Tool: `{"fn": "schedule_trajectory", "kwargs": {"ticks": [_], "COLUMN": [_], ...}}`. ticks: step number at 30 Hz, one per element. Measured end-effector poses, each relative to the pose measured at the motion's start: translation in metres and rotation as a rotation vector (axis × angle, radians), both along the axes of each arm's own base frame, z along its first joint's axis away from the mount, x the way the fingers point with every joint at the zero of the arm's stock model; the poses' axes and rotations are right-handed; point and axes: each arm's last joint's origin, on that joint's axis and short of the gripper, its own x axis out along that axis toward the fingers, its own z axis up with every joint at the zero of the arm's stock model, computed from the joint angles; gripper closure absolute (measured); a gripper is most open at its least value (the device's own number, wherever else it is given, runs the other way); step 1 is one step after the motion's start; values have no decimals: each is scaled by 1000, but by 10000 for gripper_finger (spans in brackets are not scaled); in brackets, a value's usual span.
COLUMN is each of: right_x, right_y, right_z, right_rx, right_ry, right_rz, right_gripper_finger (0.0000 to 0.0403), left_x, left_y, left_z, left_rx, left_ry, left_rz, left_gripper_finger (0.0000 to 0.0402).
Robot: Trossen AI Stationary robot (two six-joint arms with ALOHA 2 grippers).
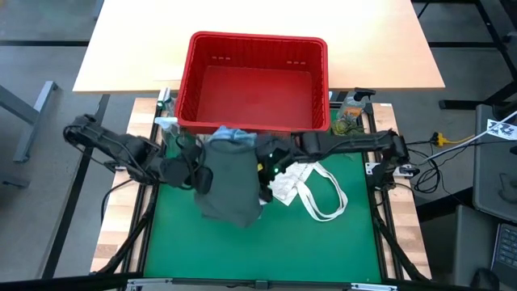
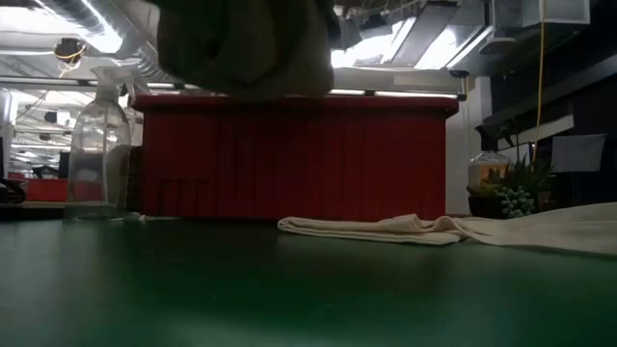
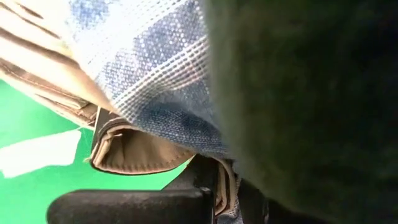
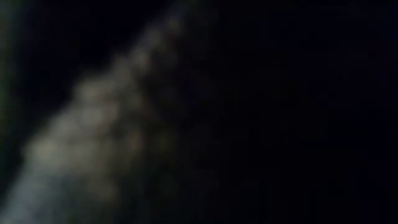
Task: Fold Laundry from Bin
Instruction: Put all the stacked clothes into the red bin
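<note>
Dark green garment (image 1: 230,187) hangs between both arms' clenched fingers, lifted above the mat (image 1: 242,250).

Green mat (image 1: 242,255) covers the work table; white tote bag (image 1: 311,187) with loop handles lies flat on it, right of centre. Red bin (image 1: 253,81) sits at far edge. Clear spray bottle (image 2: 96,159) stands far left.

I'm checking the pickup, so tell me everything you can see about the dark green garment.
The dark green garment is a soft, matte, thick-looking cloth, bunched and hanging in a rough rectangle above the green mat, just in front of the red bin. The left gripper and right gripper are shut at its two sides. Striped blue-white cloth and tan fabric press against it. Its lower edge hangs free.
</note>
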Motion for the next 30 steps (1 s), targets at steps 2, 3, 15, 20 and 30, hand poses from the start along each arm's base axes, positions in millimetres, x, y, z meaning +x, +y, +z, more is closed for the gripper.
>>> {"fn": "schedule_trajectory", "kwargs": {"ticks": [2,3,15,20,30], "right_x": [-2,-3,-15,-18,-25], "right_y": [-7,-10,-52,-72,-114], "right_z": [11,16,57,60,60], "right_rx": [-5,-10,-25,-5,-3], "right_ry": [-14,-20,-94,-110,-116], "right_rz": [-13,-17,-115,-131,-226], "right_gripper_finger": [398,398,398,398,398], "left_x": [-1,-2,-2,0,7], "left_y": [6,10,56,79,126], "left_z": [11,17,56,59,57], "left_rx": [1,8,45,58,69], "left_ry": [-14,-21,-106,-105,-94], "left_rz": [26,33,144,171,229], "left_gripper_finger": [374,374,374,374,374]}}
